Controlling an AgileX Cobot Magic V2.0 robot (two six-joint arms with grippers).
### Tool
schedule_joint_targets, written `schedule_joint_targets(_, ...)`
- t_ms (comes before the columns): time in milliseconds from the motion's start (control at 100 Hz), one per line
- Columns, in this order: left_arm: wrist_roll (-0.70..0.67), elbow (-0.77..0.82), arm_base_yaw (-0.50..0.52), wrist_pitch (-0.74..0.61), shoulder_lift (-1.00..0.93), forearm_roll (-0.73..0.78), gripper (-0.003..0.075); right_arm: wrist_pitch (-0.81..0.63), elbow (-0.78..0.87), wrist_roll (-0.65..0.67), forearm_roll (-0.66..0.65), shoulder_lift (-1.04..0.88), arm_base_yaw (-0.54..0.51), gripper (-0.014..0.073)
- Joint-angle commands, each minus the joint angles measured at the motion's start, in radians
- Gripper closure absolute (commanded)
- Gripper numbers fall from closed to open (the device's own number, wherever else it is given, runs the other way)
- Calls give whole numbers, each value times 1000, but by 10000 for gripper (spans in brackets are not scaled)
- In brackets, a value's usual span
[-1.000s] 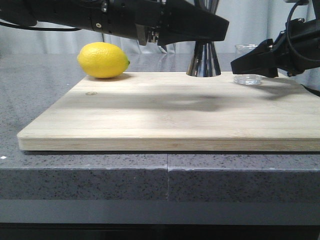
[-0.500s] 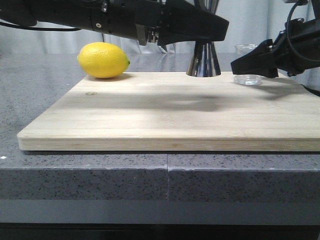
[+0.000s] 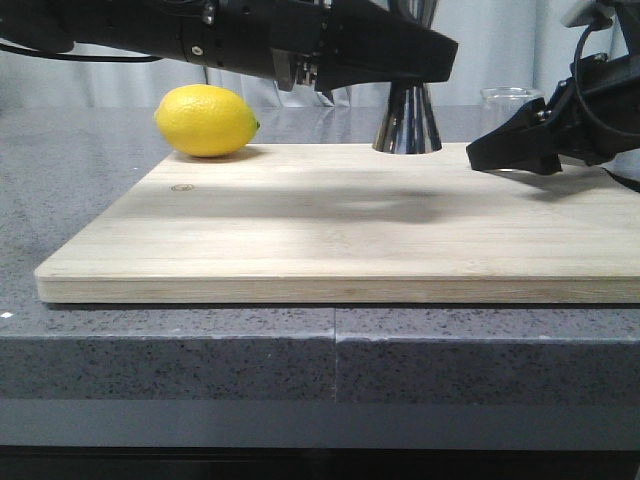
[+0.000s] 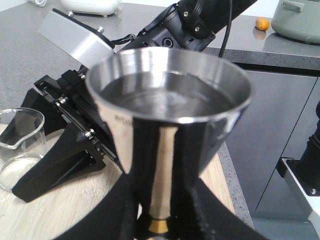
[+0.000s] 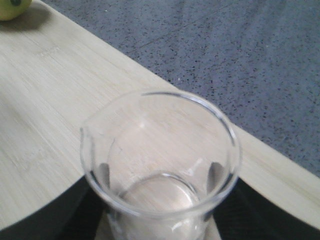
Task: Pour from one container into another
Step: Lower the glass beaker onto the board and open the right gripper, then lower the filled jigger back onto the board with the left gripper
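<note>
The steel jigger (image 3: 407,125) is held upright above the wooden board (image 3: 300,230). My left gripper (image 3: 430,58) is shut around its narrow waist, hiding part of the upper cone in the front view. In the left wrist view the jigger's top cup (image 4: 167,95) seems to hold clear liquid, and the gold band (image 4: 159,226) sits between the fingers. The clear glass beaker (image 3: 508,97) is at the back right, upright, with my right gripper (image 3: 508,150) opening around it and hiding its base. The beaker (image 5: 160,165) looks empty in the right wrist view.
A yellow lemon (image 3: 207,120) rests at the board's back left corner. The board lies on a grey speckled counter (image 3: 80,200) whose front edge is close to the camera. My left arm spans the top of the front view.
My right gripper has shifted slightly right and down with the beaker, so the beaker's base is now hidden behind it. The left arm and jigger have not moved.
</note>
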Motion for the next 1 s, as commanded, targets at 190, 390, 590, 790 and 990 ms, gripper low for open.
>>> schedule_joint_targets(190,-7,-32,-8,114,-61,-75,741,-51,-16,5,55,-40,-6,22)
schedule_joint_targets(390,-7,-32,-8,114,-61,-75,741,-49,-16,7,59,-83,-6,22)
schedule_joint_targets(590,-7,-32,-8,114,-61,-75,741,-45,-16,10,59,-138,-6,22)
schedule_joint_targets(790,-7,-32,-8,114,-61,-75,741,-50,-16,54,59,-194,-6,22)
schedule_joint_targets(990,2,-32,-7,110,-61,-74,741,-92,-16,57,64,-276,-6,22)
